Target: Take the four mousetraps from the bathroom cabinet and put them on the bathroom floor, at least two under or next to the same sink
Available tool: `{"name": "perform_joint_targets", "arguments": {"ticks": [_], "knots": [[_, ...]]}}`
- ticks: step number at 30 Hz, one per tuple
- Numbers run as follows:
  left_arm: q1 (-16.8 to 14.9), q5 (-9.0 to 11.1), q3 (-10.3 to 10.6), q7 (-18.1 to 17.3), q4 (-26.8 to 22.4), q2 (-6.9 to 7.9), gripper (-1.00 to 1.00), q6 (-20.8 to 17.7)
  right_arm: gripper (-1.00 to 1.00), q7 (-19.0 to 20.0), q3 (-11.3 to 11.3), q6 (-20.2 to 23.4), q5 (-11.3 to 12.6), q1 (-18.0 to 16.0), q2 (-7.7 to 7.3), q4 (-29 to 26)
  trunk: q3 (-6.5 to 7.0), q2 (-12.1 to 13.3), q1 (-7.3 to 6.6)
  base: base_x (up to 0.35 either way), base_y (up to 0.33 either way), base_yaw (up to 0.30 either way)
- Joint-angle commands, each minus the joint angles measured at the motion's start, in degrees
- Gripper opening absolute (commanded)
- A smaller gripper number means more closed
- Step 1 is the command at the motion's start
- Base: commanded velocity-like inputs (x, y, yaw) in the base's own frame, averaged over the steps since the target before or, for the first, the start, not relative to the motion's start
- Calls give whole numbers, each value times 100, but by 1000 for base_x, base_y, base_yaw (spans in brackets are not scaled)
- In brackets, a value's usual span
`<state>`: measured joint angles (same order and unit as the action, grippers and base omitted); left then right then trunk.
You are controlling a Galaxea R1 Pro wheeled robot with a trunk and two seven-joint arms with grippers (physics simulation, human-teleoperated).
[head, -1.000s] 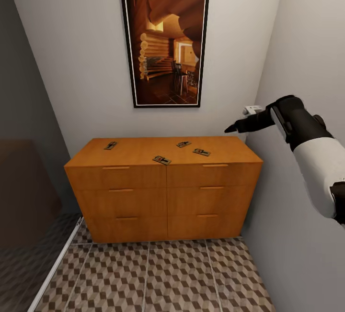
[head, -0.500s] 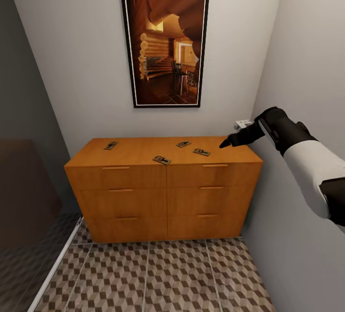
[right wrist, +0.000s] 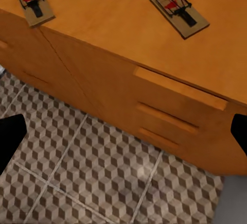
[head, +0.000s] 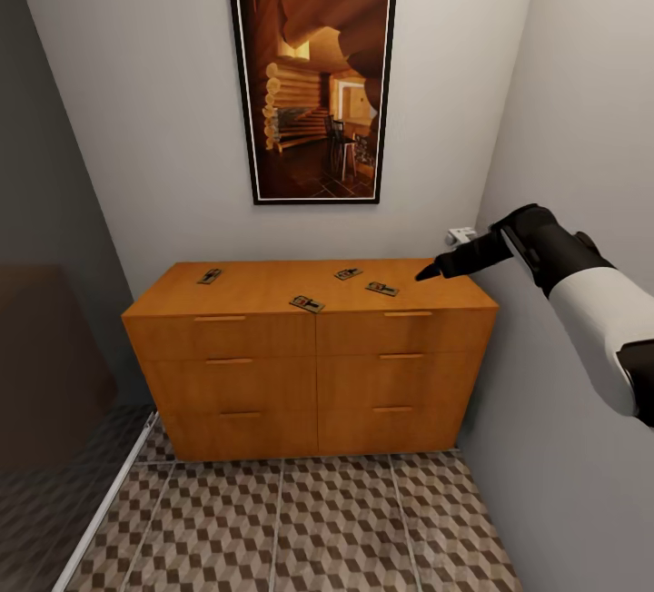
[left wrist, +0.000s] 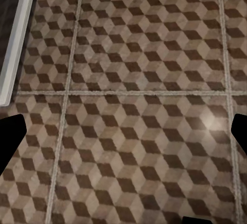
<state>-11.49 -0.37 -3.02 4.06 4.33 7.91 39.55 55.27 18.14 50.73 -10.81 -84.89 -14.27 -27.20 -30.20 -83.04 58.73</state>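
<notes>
Since a second ago the right claw (head: 427,273) has dropped to just above the cabinet's right rear corner; over the last half second it barely shifted. Camera steady.

Grey walls box the alcove: back wall across the upper frame, right wall running down the right side, with the right arm (head: 581,301) close against it. Framed picture (head: 312,83) hangs upper centre. Bathroom floor (head: 300,528), cube-patterned tile, lies open across the lower frame, edged at lower left by a pale sill strip (head: 104,506).

Cabinet (head: 313,374) fills mid-frame, its right end near the right wall, three drawer rows facing the camera. Its top stands in for a bench: four mousetraps on it, one at far left rear (head: 210,276), one at the front edge centre (head: 307,303), two right of centre (head: 348,273) (head: 382,288). The rightmost lies just left of the claw tip, apart from it.

Right claw: fingers read as one dark point; cannot tell whether together or apart. Left claw: dark fingertips (left wrist: 10,141) at opposite frame edges, spread apart, over bare tile.
</notes>
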Motion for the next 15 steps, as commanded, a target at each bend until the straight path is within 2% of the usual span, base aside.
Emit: {"name": "perform_joint_targets", "arguments": {"ticks": [1, 7, 15], "knots": [[-11, -7, -28, -2, 24, 0, 100, 35, 100, 145, 13, -13, -63, -5, -13, -11, -6, -3, 0, 0, 0, 0], [-11, -7, -29, -2, 24, 0, 100, 35, 100, 498, 44, -108, -74, -9, -28, -13, -6, -3, 0, 0, 0, 0], [-11, -7, -25, -2, 24, 0, 100, 35, 100, 606, 499, -288, -73, -2, -46, -14, -6, -3, 0, 0, 0, 0]]}}
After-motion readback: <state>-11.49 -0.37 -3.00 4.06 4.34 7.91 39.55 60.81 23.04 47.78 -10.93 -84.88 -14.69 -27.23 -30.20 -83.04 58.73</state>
